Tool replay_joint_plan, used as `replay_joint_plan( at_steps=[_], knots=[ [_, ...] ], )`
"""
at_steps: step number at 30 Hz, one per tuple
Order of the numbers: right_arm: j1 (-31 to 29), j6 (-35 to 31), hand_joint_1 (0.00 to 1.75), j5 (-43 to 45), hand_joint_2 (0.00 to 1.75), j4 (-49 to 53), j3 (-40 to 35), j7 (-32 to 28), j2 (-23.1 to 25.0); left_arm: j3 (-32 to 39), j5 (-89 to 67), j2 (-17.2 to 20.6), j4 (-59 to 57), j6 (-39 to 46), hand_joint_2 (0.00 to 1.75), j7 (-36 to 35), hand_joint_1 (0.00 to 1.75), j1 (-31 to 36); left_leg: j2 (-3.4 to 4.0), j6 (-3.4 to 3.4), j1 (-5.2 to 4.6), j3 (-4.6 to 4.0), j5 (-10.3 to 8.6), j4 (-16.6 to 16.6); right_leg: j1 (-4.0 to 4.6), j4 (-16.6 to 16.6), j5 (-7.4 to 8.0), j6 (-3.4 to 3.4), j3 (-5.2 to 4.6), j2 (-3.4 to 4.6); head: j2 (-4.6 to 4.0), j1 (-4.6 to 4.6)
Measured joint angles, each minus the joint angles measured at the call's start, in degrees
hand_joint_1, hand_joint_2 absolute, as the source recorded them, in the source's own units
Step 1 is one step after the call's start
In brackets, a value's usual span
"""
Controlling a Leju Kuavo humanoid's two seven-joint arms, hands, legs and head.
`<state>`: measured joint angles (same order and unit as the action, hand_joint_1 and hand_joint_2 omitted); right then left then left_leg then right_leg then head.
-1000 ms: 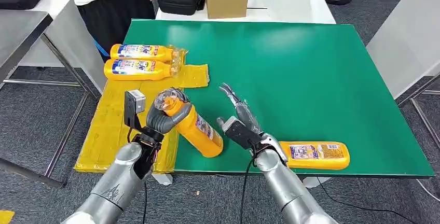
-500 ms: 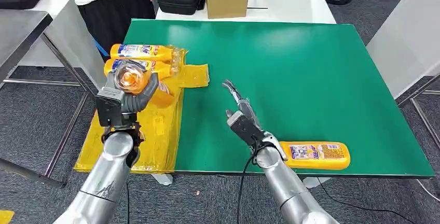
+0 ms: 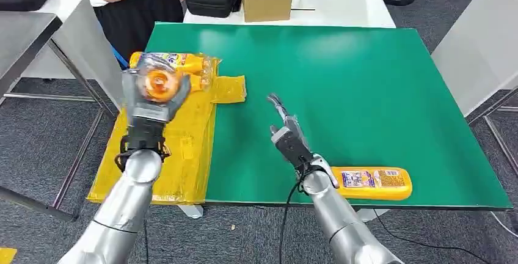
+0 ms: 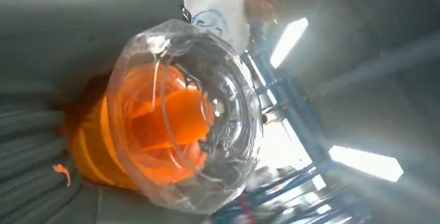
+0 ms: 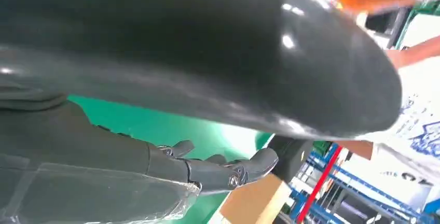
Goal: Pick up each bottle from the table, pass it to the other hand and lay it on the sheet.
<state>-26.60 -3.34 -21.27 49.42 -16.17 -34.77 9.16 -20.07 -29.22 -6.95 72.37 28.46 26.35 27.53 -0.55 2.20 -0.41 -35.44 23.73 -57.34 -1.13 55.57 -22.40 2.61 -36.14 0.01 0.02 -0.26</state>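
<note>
Left robot hand (image 3: 153, 96) grips one bottle (image 3: 160, 85); another bottle (image 3: 371, 182) on table (image 3: 366, 93)

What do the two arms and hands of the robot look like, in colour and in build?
Both arms are silver metal tubes. The left hand has a grey body on a black wrist section. The right hand is dark grey with slim dark fingers, and a black cable hangs from its wrist. In the right wrist view the fingers look jointed, with a clear film over the cover.
</note>
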Motion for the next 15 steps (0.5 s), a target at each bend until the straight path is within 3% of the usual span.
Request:
replay_joint_plan(
  at_steps=[5,15],
  knots=[
    [1.3,0.4,0.00,-0.4,0.00,2.4,3.0,1.5,-1.7,-2.6,-22.8,3.3,-3.6,-3.9,1.75,-11.2,1.75,-0.1,-0.02,0.00,-0.01,0.00,0.00,0.0,0.00,0.0,0.00,0.00,0.00,-0.01,0.00,-0.02],
    [3.8,1.6,0.00,-1.1,0.00,8.2,8.3,2.3,-5.1,-4.6,-30.5,7.0,-8.2,-9.6,1.75,-15.4,1.75,0.6,-0.01,0.00,0.00,-0.01,0.00,0.0,0.00,0.0,0.00,0.00,-0.01,0.00,0.00,0.00]
  ],
)
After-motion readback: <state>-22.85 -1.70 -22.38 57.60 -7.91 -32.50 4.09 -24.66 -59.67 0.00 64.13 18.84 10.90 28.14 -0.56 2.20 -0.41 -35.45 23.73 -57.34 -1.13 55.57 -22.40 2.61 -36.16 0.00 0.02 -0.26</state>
